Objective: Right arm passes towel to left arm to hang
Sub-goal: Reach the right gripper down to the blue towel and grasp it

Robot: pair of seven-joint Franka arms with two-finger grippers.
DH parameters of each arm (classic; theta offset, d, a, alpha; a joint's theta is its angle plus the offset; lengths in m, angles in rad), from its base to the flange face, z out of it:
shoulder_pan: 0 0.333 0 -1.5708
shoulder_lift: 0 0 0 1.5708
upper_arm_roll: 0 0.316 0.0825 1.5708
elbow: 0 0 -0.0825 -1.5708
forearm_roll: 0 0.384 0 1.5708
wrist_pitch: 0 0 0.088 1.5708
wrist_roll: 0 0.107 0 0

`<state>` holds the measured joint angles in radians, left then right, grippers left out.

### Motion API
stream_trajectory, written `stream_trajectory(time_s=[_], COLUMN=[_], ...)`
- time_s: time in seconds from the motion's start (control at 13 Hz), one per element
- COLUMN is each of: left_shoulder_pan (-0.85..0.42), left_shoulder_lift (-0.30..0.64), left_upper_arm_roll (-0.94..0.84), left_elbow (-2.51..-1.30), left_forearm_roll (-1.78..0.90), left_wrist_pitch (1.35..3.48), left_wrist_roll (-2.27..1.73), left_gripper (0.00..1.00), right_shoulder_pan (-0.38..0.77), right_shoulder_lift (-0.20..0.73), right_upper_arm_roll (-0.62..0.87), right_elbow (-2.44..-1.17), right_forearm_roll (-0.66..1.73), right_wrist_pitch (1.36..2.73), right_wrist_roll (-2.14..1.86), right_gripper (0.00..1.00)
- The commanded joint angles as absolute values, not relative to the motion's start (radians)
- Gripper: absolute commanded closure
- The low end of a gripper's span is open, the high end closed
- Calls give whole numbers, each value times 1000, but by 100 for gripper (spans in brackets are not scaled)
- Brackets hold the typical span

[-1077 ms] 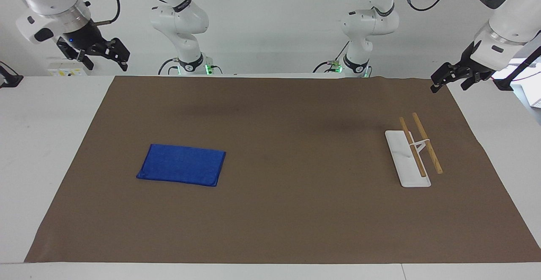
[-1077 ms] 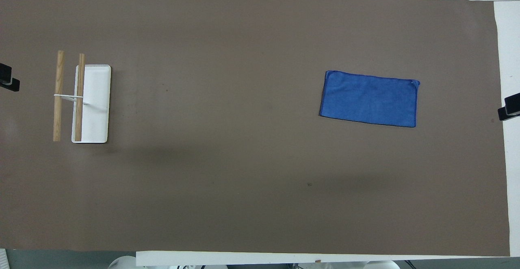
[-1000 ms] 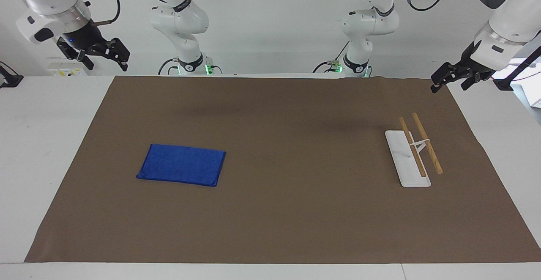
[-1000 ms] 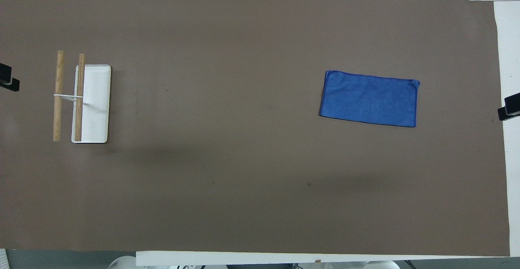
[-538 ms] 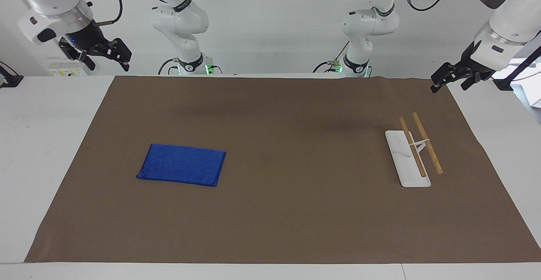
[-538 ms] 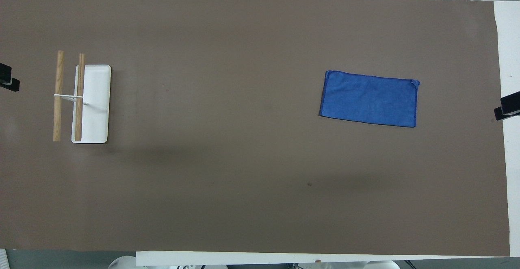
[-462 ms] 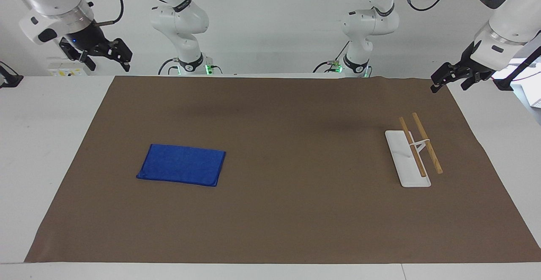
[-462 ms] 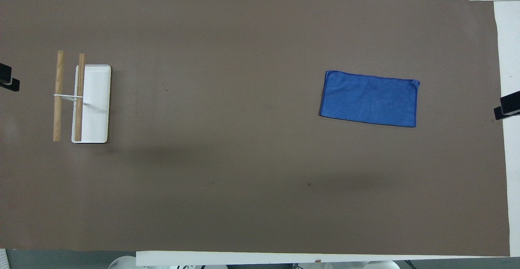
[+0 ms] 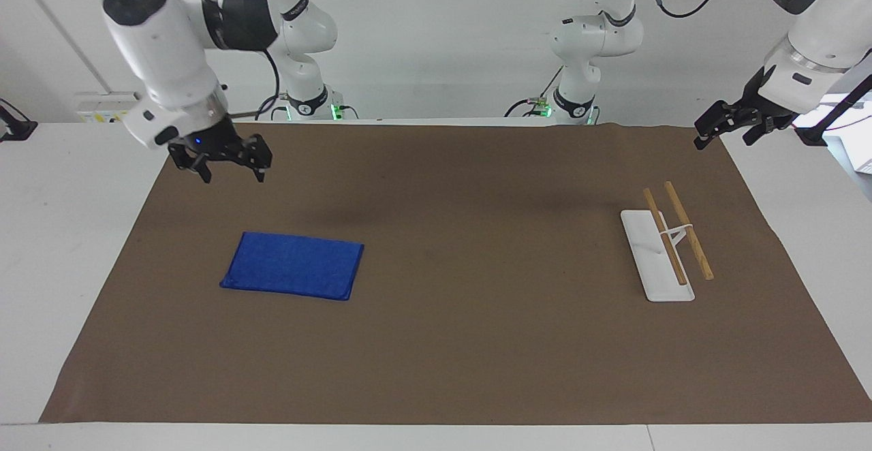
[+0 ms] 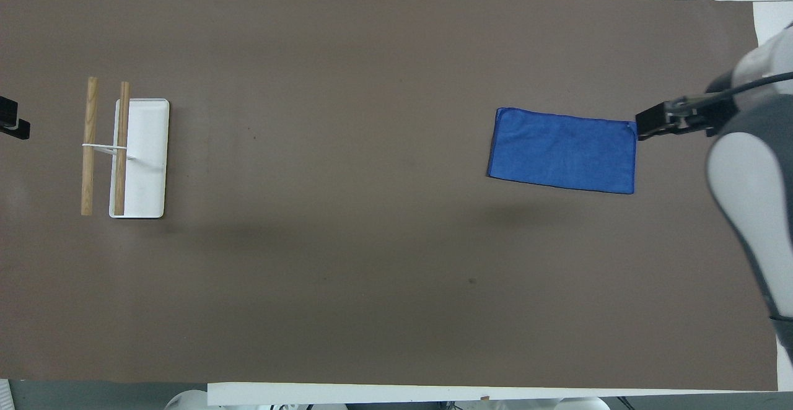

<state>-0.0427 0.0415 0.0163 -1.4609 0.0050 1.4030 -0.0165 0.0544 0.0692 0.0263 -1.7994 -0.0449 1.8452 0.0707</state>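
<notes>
The right gripper (image 9: 231,168), fingers spread and empty, hangs over the brown mat (image 9: 443,342) above the towel's corner at the right arm's end of the worktop (image 9: 68,233), clear of the cloth. Below it the towel (image 9: 293,265) lies flat on the mat as a folded blue rectangle: judged light, soft and limp, likely to droop from a single pinch, so a hold on a short edge or corner near the gripper should leave length free for the handover. Well apart, at the left arm's end, stands the white rack (image 9: 664,250) with two wooden rods. The left gripper (image 9: 722,127) waits, fingers apparently parted, above the mat's corner near the rack.
</notes>
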Motion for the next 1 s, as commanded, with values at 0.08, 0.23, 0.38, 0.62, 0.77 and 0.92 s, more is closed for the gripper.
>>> stream_trajectory(time_s=[0.08, 0.23, 0.38, 0.62, 0.77, 0.92], left_shoulder_pan=[-37, -37, -37, -37, -37, -37], left_shoulder_lift=[20, 20, 20, 20, 20, 20], left_upper_arm_roll=[17, 17, 17, 17, 17, 17], left_elbow=[-1483, -1483, -1483, -1483, -1483, -1483], left_forearm_roll=[-5, -5, -5, -5, -5, -5], left_wrist_pitch=[1396, 1396, 1396, 1396, 1396, 1396], left_wrist_roll=[0, 0, 0, 0, 0, 0], left_gripper=[0, 0, 0, 0, 0, 0], right_shoulder_pan=[71, 66, 67, 69, 68, 67], right_shoulder_lift=[155, 185, 241, 267, 262, 261], right_upper_arm_roll=[26, 26, 26, 26, 28, 29], right_elbow=[-1972, -2052, -2059, -2086, -2120, -2140], right_forearm_roll=[-23, -21, -8, -3, -2, -2], right_wrist_pitch=[2128, 2225, 2259, 2296, 2324, 2350], right_wrist_roll=[115, 109, 85, 40, 29, 12], right_gripper=[0, 1, 5, 9, 14, 20])
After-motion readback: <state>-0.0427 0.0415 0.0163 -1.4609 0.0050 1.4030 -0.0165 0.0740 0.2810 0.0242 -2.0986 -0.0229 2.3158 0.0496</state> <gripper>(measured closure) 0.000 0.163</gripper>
